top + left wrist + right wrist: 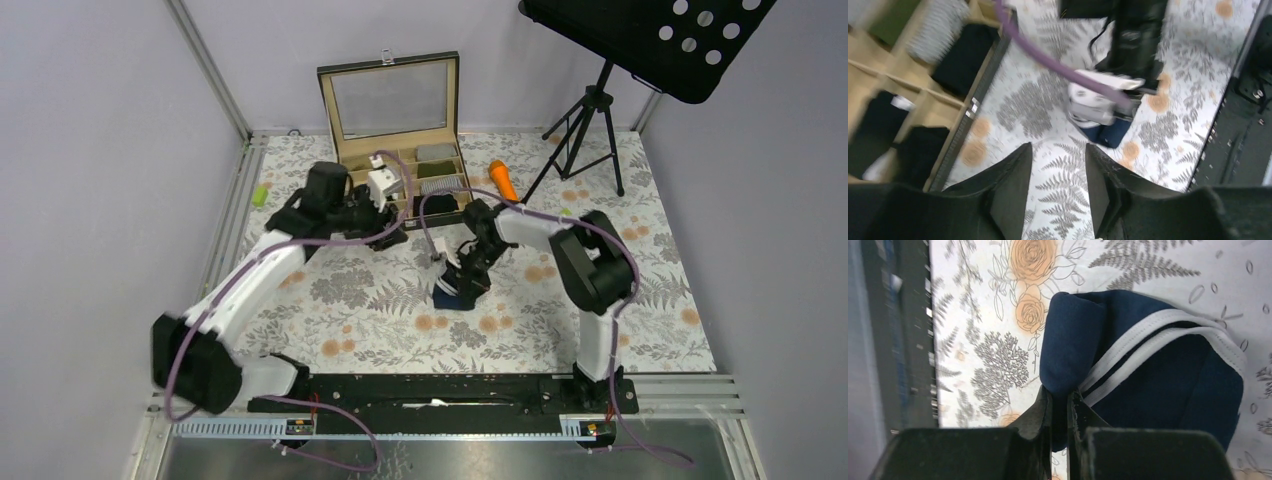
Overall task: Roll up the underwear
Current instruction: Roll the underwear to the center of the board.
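The left arm (250, 278) is stretched forward and inward, and the left gripper (1059, 150) is held well above the table with its fingers parted. The right arm (592, 272) is folded at the elbow and turned inward, wrist angled down, and the right gripper (1060, 395) is pinched on a fold of the navy underwear (1168, 380).

Floral table (660, 300) — wooden box (395, 100), orange stick (503, 180), green cylinder (260, 195), navy underwear (447, 297)
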